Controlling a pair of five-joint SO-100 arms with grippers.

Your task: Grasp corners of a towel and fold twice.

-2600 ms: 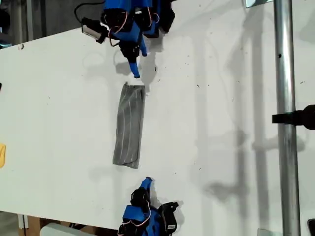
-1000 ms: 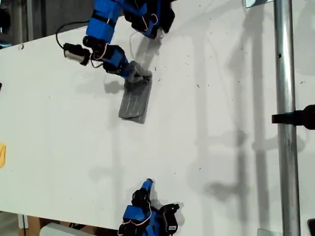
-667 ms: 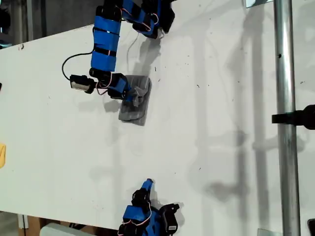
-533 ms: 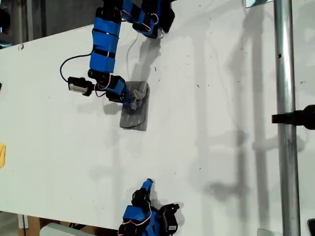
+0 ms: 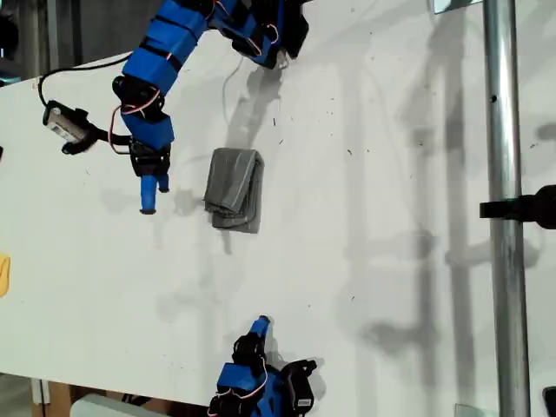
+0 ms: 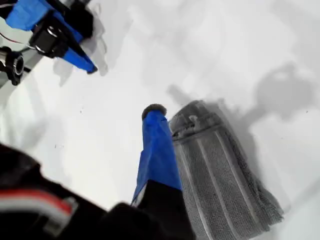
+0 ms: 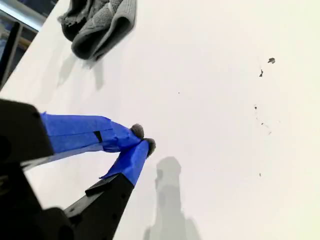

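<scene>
The towel (image 5: 233, 189) lies folded into a small grey ribbed bundle mid-table (image 5: 391, 174), just beside my first gripper (image 5: 149, 198), whose jaws are open, how wide we cannot tell. My second gripper (image 7: 142, 139) is clenched on nothing, well apart. We judge the cloth light, limp and grippy; pinch a loose corner.

A lab bench setup: bare white table (image 5: 391, 261), metal rig pole (image 5: 504, 174), blue robot arms.

White table (image 5: 391, 261), metal pole (image 5: 504, 174) (yellow object (image 5: 3, 275) at edge).
</scene>
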